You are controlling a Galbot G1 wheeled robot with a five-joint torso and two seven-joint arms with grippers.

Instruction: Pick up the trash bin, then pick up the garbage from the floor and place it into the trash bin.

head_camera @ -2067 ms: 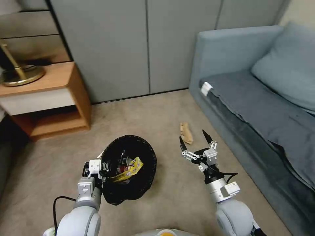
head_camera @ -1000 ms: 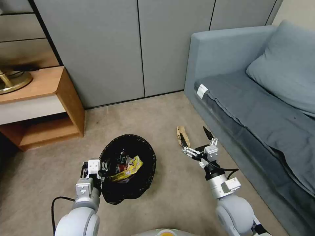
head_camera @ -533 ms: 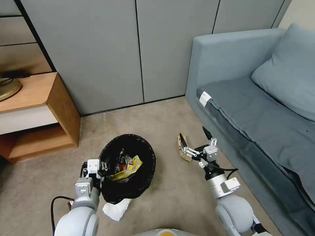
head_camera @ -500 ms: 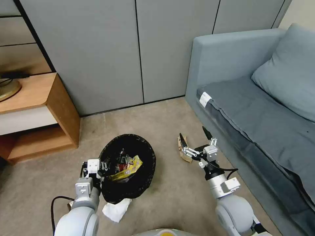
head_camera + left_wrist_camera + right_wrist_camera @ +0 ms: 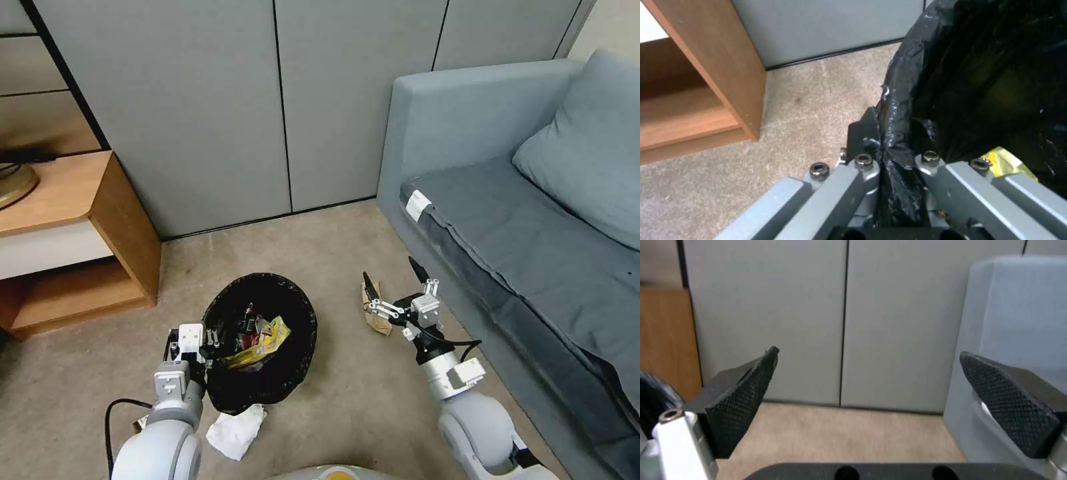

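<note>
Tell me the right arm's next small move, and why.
Probably lower the right gripper forward onto the brown paper bag. Its fingers are open, held above the floor just over the bag, which lies beside the sofa. The left gripper is clamped on the trash bin rim.

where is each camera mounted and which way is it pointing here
Head view: high on the robot, looking forward and down at the carpet; both arms show, the left hand on the trash bin, the right hand open above the brown paper bag.
Left wrist view: on the left arm, along its fingers shut on the bin bag.
Right wrist view: on the right arm, facing the wall between open fingers.
All share the grey wall panels.
</note>
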